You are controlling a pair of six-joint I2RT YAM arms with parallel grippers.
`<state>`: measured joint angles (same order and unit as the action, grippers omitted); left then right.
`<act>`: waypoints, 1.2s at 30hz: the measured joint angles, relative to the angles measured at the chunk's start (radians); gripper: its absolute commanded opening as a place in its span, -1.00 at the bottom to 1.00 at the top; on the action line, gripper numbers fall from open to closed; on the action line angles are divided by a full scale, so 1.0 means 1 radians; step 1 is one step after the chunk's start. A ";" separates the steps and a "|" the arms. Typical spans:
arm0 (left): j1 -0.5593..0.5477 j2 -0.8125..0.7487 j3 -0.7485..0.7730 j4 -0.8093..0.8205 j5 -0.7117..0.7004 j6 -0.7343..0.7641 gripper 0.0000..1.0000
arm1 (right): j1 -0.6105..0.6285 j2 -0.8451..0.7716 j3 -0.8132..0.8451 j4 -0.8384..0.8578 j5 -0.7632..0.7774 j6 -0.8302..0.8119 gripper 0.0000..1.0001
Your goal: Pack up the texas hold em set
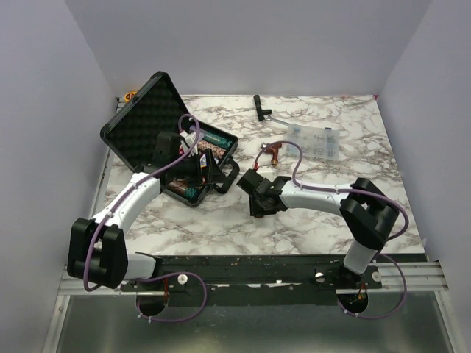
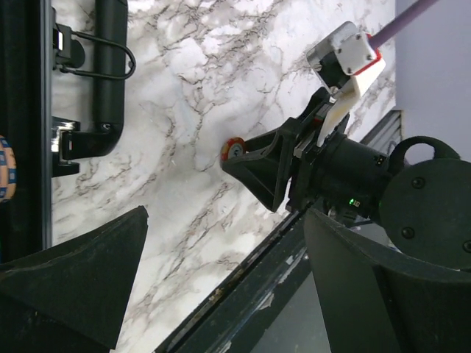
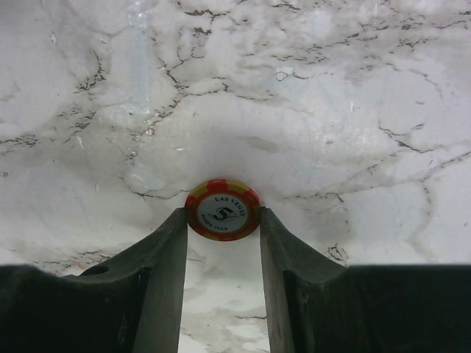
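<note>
The right gripper (image 3: 222,225) pinched a red-and-yellow chip (image 3: 222,209) between its fingertips, close above the marble table (image 3: 346,103), near the middle of the top view. The left gripper (image 1: 204,176) stood wide open, holding nothing, at the front edge of the open case (image 1: 143,121) at upper left.

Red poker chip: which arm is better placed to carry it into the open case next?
Right. The right gripper has the red poker chip pinched between its fingertips. The left gripper stands open and empty by the black case, away from the chip.
</note>
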<state>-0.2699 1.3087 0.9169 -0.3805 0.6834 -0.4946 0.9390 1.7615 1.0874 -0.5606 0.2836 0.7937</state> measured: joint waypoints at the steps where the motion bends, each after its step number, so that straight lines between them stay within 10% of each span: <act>1: 0.000 0.004 -0.011 0.014 0.011 -0.013 0.70 | 0.000 -0.011 -0.015 0.015 0.004 -0.005 -0.74; 36: -0.203 0.464 0.176 0.157 0.165 -0.124 -0.16 | 0.000 -0.318 -0.348 0.519 0.033 -0.201 -0.96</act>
<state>-0.4728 1.7725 1.0931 -0.2234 0.8482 -0.6182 0.9390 1.4433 0.7395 -0.0418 0.3164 0.5926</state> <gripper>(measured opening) 0.414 0.407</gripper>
